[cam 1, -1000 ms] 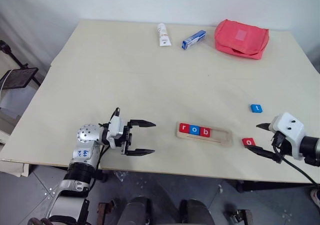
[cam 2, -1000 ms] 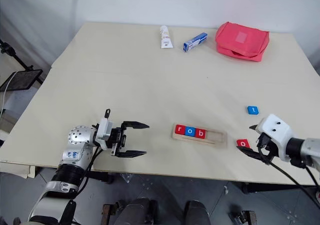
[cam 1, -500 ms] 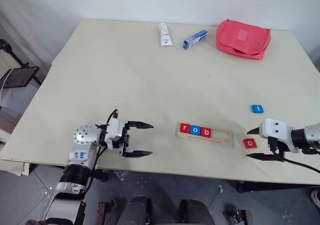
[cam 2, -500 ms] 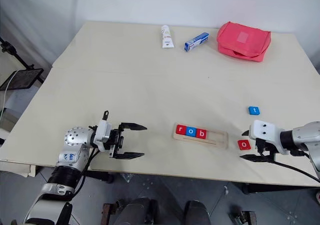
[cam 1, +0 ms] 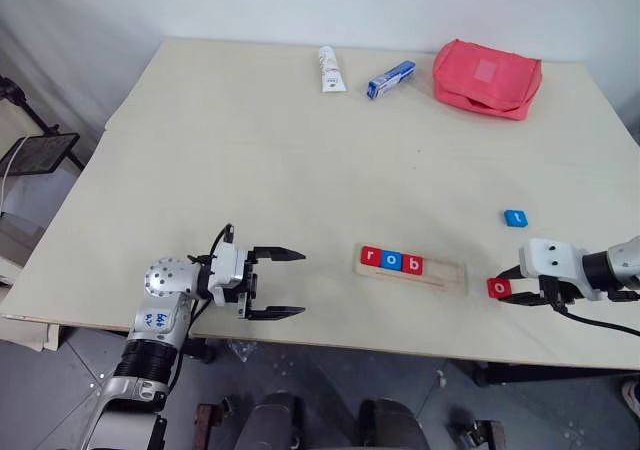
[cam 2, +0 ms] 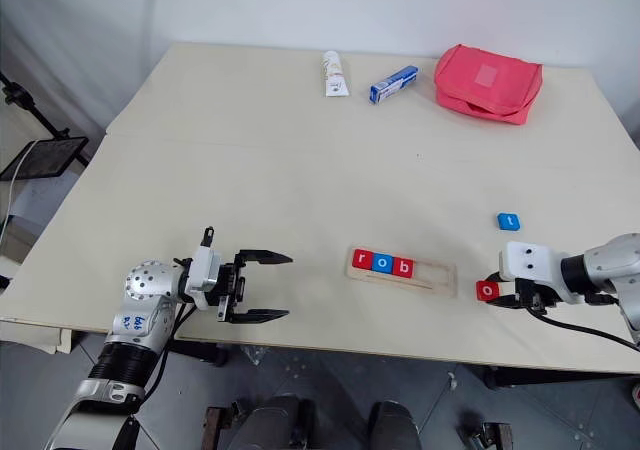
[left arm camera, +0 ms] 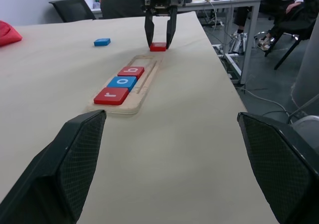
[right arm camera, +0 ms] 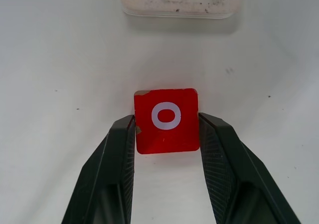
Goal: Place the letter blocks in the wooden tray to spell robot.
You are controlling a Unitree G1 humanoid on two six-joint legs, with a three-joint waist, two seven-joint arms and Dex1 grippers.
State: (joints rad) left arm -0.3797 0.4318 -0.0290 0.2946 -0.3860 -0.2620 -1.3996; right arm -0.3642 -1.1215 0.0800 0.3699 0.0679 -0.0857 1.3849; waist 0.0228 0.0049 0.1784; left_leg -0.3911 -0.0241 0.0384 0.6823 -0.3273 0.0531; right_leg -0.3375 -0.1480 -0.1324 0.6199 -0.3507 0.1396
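Right hand (right arm camera: 167,134) clamped on the red square "o" tile (right arm camera: 166,120) just past the end of the long pale wooden tray (cam 1: 440,275).

The tile lies flat on the cream table (cam 1: 300,170), a black finger (right arm camera: 117,154) pressed against each of its two sides. In the tray's groove sit a red "r" tile (cam 1: 370,257), a blue "o" tile (cam 1: 390,261) and a red "b" tile (cam 1: 411,265), side by side at its left end, the right part bare. A blue "t" tile (cam 1: 515,217) lies apart, farther back on the table. The left hand (cam 1: 278,283) hovers near the table's front edge with its fingers spread wide, holding nothing, pointing toward the tray.
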